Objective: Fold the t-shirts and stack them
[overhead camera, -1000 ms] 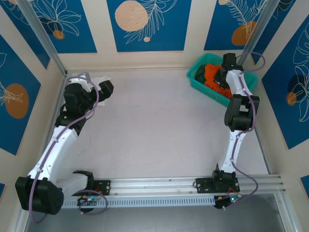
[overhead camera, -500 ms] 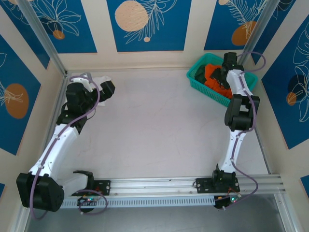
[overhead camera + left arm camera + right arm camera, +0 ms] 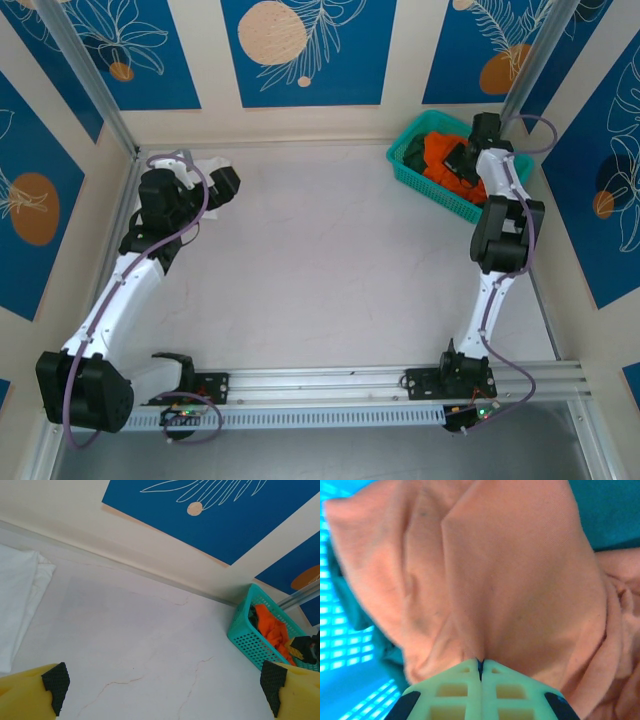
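An orange t-shirt lies bunched in the teal basket at the far right corner. My right gripper reaches into the basket. In the right wrist view its jaws are shut on a fold of the orange t-shirt. Dark green cloth lies beside the orange in the basket. A folded white t-shirt rests at the far left, seen also in the left wrist view. My left gripper hovers just right of it, open and holding nothing.
The pale table top spreads between the arms, with thin cracks in its surface. Walls close in at the back and sides. A metal rail runs along the near edge. The basket sits against the back wall.
My right gripper opened over the basket, then closed on the orange t-shirt, its wrist shifting slightly right. The left arm barely moved.
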Available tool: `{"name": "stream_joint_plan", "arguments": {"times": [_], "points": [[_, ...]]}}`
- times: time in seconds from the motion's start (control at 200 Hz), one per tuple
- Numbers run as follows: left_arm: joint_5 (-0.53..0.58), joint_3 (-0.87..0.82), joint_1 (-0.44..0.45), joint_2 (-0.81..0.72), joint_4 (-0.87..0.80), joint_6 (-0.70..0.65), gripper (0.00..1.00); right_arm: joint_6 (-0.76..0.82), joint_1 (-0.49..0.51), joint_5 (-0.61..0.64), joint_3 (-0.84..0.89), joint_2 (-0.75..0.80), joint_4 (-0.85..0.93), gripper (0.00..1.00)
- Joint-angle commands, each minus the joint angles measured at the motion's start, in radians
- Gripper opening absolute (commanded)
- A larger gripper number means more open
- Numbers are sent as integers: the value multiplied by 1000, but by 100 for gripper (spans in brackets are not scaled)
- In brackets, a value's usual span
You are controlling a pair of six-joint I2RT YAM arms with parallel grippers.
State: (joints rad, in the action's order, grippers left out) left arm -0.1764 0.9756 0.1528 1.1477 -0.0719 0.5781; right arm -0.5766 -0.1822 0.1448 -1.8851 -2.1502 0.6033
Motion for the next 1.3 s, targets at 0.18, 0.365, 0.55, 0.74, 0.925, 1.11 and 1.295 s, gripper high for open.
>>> {"name": "stream_joint_plan", "arguments": {"times": [0.18, 0.365, 0.55, 0.74, 0.925, 1.11, 1.295], "points": [[-26, 33, 7, 7, -1, 19, 100, -109, 69, -104, 215, 389, -283, 0], [-37, 30, 7, 14, 6, 29, 100, -61, 201, -54, 190, 559, -360, 0], [-41, 31, 11, 18, 8, 28, 100, 96, 387, -21, -129, 569, -300, 0], [-52, 37, 14, 30, 4, 29, 100, 166, 483, -162, -916, 300, 9, 0], [-48, 38, 17, 18, 3, 27, 100, 161, 539, -166, -639, 461, -96, 0], [4, 38, 22, 11, -27, 24, 100, 165, 544, -159, -334, 473, 11, 13], [167, 52, 25, 32, -154, 39, 100, 13, 439, -23, 69, 475, 146, 55]]}}
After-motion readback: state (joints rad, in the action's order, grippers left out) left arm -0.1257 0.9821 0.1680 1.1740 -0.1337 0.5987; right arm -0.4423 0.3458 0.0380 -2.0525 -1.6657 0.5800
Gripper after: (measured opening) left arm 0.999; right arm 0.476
